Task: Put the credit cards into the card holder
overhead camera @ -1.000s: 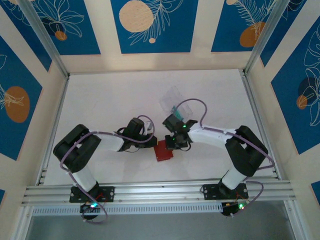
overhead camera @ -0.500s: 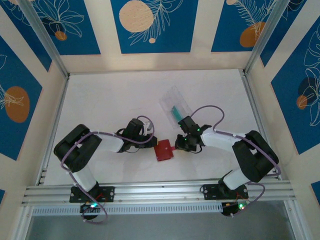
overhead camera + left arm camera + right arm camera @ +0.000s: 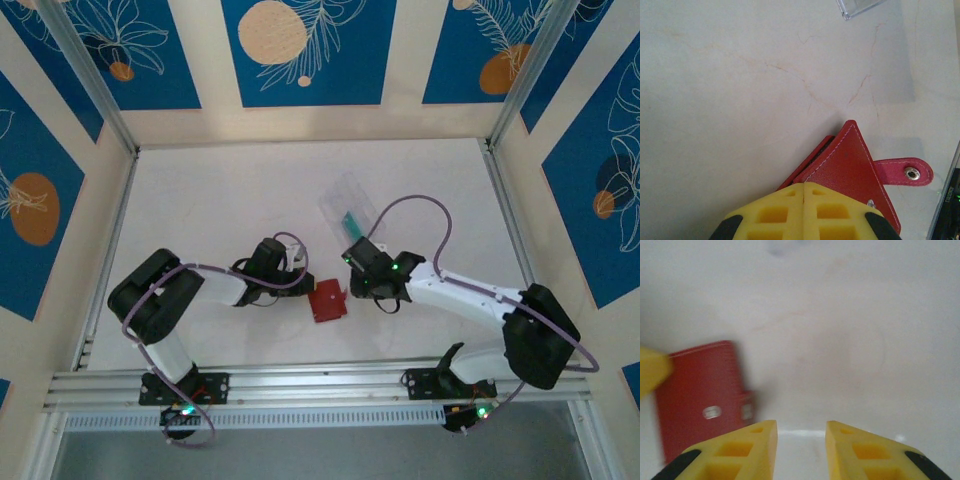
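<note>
My right end effector (image 3: 801, 427): just opened, empty, backed off right of the small red folding wallet (image 3: 327, 300) | left end effector (image 3: 804, 186): clamped on wallet edge | teal-green card (image 3: 352, 218): beyond wallet, in clear plastic case (image 3: 348, 200) | judgement: right end effector back to wallet next

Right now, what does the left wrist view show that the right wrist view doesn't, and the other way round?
Left wrist view: the left gripper, fingers shut, sits over a corner of the red card holder. Whether it pinches the holder I cannot tell. The holder's strap, with its snap, sticks out to the side, and a corner of the clear case is at the top.
Right wrist view: the right gripper, jaws apart with nothing between them, in a slightly blurred picture.
Both: the card holder lying on the pale table.
</note>
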`<state>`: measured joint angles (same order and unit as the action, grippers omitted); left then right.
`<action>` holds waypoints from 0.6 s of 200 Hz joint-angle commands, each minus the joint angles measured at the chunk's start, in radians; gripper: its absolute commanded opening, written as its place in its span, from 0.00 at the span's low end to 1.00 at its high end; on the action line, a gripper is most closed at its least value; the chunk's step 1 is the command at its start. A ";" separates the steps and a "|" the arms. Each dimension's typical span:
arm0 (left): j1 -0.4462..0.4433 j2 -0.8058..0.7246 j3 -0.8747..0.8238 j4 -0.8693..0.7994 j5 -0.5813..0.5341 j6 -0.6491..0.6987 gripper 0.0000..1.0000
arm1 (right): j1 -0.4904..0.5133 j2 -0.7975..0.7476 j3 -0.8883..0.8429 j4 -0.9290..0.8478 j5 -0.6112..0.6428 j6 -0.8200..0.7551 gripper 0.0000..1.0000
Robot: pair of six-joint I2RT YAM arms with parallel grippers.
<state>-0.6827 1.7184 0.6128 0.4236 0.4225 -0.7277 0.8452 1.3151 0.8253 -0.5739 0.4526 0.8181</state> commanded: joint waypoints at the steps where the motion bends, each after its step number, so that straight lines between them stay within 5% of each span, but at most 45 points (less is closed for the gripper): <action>1: -0.009 0.079 -0.047 -0.140 -0.042 0.002 0.00 | 0.029 -0.034 0.009 0.118 -0.134 -0.102 0.34; 46: -0.011 0.081 -0.053 -0.133 -0.043 -0.002 0.00 | 0.000 0.155 0.057 0.231 -0.402 -0.129 0.36; 120: -0.014 0.087 -0.058 -0.123 -0.042 0.000 0.00 | -0.095 0.260 0.010 0.189 -0.383 -0.095 0.37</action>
<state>-0.6827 1.7229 0.6056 0.4458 0.4267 -0.7280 0.7609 1.5806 0.8543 -0.3527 0.0753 0.7158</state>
